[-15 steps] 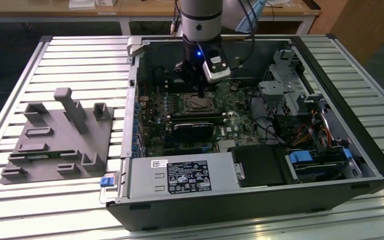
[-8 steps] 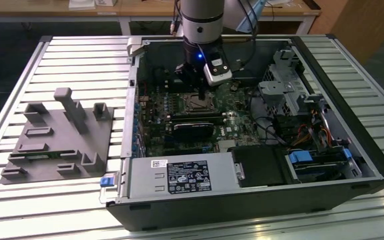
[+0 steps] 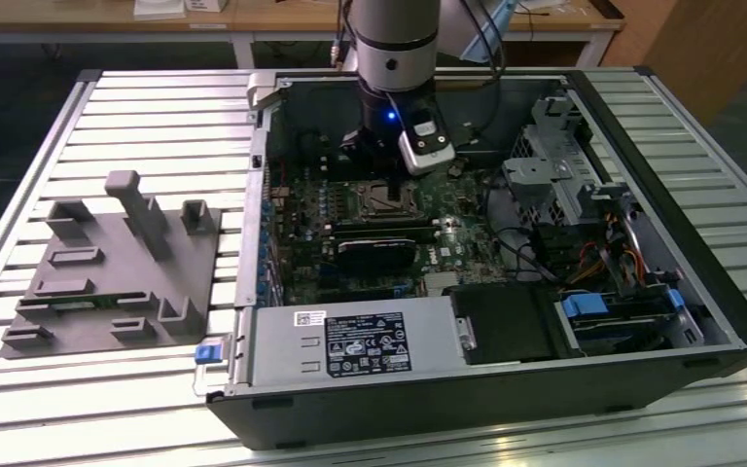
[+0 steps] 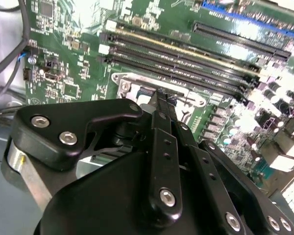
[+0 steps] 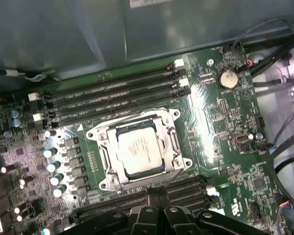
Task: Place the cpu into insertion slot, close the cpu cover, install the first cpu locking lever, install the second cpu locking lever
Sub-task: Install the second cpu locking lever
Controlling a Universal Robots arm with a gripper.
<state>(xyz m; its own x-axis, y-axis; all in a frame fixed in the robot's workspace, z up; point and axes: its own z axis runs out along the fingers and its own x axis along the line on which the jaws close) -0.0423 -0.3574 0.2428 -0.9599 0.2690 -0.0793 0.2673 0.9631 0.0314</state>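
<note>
1. First wrist view puts the cpu (image 5: pixel 139 149) already seated in the insertion slot (image 5: pixel 104 182), its pale face showing through the window of the cpu cover (image 5: pixel 172 143), which lies flat over it.
2. Exterior view has the gripper (image 3: pixel 376 173) hanging over the far part of the green motherboard (image 3: pixel 465 248) inside the computer case (image 3: pixel 711 292), right over the edge of the socket and near the memory slots (image 5: pixel 112 95).
3. Its fingers (image 4: pixel 162 105) appear drawn together with nothing between them (the tips are small, so this is a judgement).
4. Placing and covering look done; levers seem the work in hand. To do that well, I would press each lever along its own arc and avoid scraping the slots beside it.
</note>
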